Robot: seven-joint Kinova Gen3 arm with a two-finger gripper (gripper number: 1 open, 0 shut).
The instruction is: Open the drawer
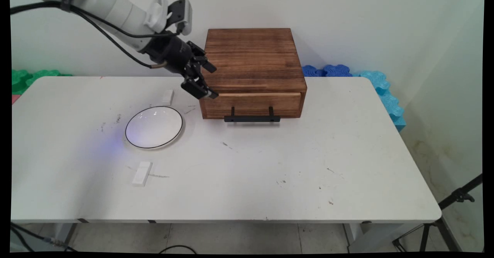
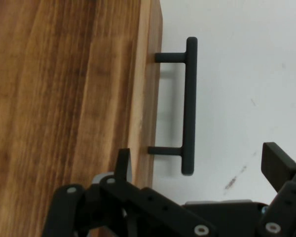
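**Dark wood box, black gripper spread wide at its front left corner**

Brown, strongly grained wood makes up the square box (image 1: 252,59) at the back of the white table (image 1: 270,181). Its flat top shows dark horizontal streaks, and the lighter drawer front (image 1: 251,104) sits flush and shut, so nothing inside can be seen. A slim black bar handle (image 1: 252,118) stands off the drawer on two short posts; in the hand view the same handle (image 2: 188,106) runs as a straight matte rod parallel to the wooden edge.

The black gripper (image 1: 204,80) hangs above the box's front left corner, tilted toward the drawer. Its fingers are spread wide and hold nothing. In the hand view one finger (image 2: 123,165) lies over the wooden top edge, the other (image 2: 278,165) over bare table, with the handle's near end between them. Whether any finger touches the wood cannot be told.

Left of the box lies a round, shallow white plate (image 1: 153,127) with a thin black rim, glossy and holding nothing. A small white block (image 1: 167,96) sits just behind it, and a longer white rectangular block (image 1: 141,173) lies in front of it. The tabletop is smooth but scuffed with small dark marks.
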